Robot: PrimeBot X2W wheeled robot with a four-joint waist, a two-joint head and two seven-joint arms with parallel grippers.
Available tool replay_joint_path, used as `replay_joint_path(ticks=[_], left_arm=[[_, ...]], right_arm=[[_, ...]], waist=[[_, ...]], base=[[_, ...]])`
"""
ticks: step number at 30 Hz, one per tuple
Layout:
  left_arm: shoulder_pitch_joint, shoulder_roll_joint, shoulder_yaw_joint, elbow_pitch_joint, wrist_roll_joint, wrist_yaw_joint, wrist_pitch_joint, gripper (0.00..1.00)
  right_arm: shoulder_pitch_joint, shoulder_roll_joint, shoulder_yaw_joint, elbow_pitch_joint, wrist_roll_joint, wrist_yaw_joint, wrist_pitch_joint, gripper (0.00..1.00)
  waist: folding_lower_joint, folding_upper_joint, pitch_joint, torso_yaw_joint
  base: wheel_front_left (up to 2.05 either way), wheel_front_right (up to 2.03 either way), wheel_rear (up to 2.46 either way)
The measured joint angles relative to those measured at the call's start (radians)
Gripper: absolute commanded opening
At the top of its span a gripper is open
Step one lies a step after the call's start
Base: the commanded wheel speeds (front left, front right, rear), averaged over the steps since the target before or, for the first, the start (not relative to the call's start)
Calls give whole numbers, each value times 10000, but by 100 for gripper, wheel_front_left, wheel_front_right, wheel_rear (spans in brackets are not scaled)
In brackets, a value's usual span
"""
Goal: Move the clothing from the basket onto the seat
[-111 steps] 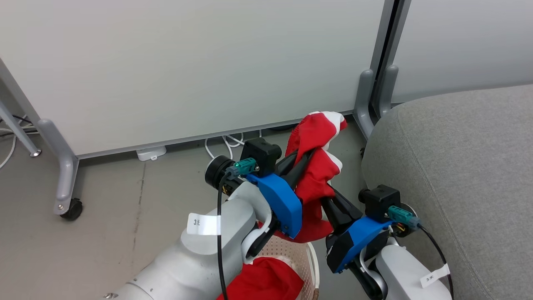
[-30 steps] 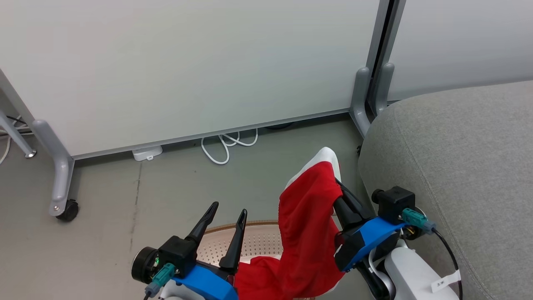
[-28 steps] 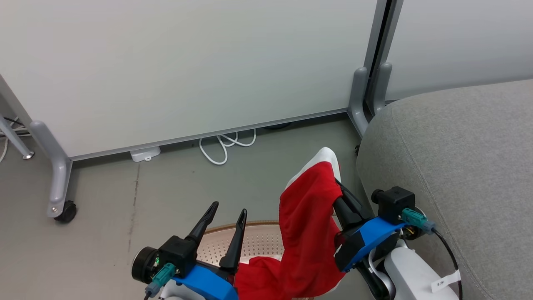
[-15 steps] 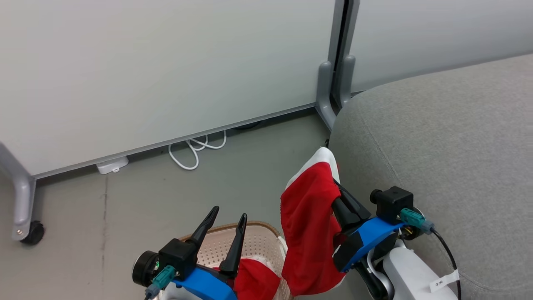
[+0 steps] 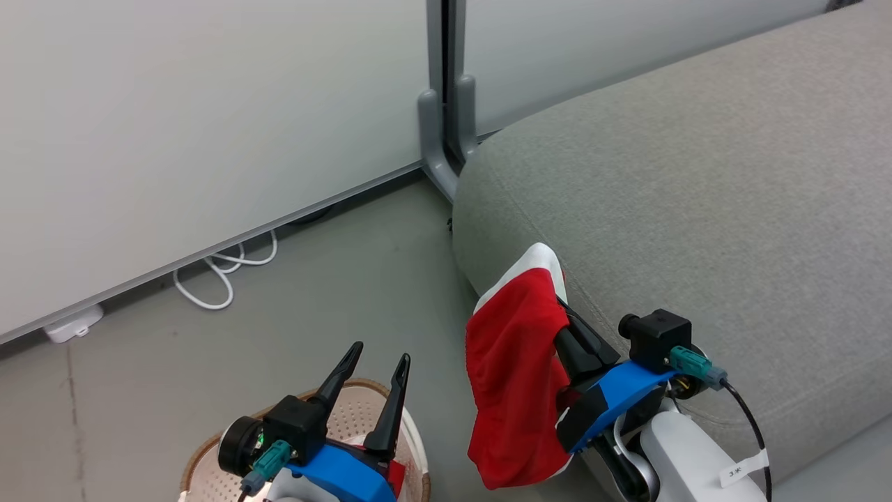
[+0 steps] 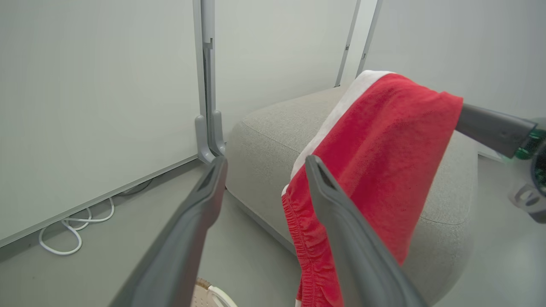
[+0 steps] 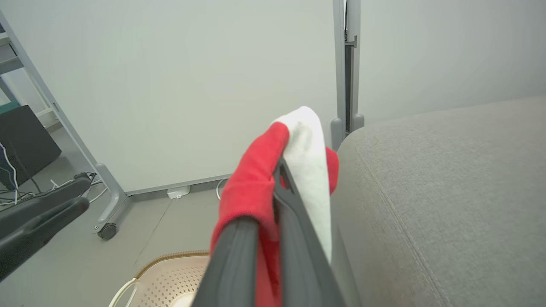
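A red garment with white trim, the clothing (image 5: 512, 369), hangs from my right gripper (image 5: 564, 314), which is shut on its upper fold; the fingertips are buried in the fabric. It dangles off the floor, right beside the rounded corner of the grey seat (image 5: 697, 174). In the right wrist view the gripper (image 7: 281, 168) pinches the clothing (image 7: 254, 183) with the seat (image 7: 448, 192) just to its right. My left gripper (image 5: 378, 352) stands open and empty above the cream basket (image 5: 209, 457). A bit of red fabric (image 5: 396, 480) shows inside the basket. The left wrist view shows the open gripper (image 6: 265, 161) next to the hanging clothing (image 6: 375, 140).
Pale partition panels stand behind, joined at a grey post (image 5: 442, 104) with feet at the seat's corner. A white cable (image 5: 223, 268) loops on the floor by the panel. A wheeled panel foot (image 7: 108, 200) and a dark box (image 7: 23, 140) lie to the left.
The head camera has swung right, so the seat looms larger and the basket sits at the lower left. The garment now hangs clear of the basket. Both grippers have moved, and the left one has opened.
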Motion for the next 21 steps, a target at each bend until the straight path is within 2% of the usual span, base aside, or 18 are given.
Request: replay_joint_path(ticks=[11,21], left_arm=[[-62,-29,-2,73,38,0,0,100],[-514,100,-453,267,-52,0,0,100]], right_arm=[[7,-2,-58,-59,56,0,0,0],[92,-13,-458,-330,-10,-2,-2,0]], waist=[[0,0,194,-1538],[0,0,547,-1802]], base=[[0,0,0],[0,0,0]])
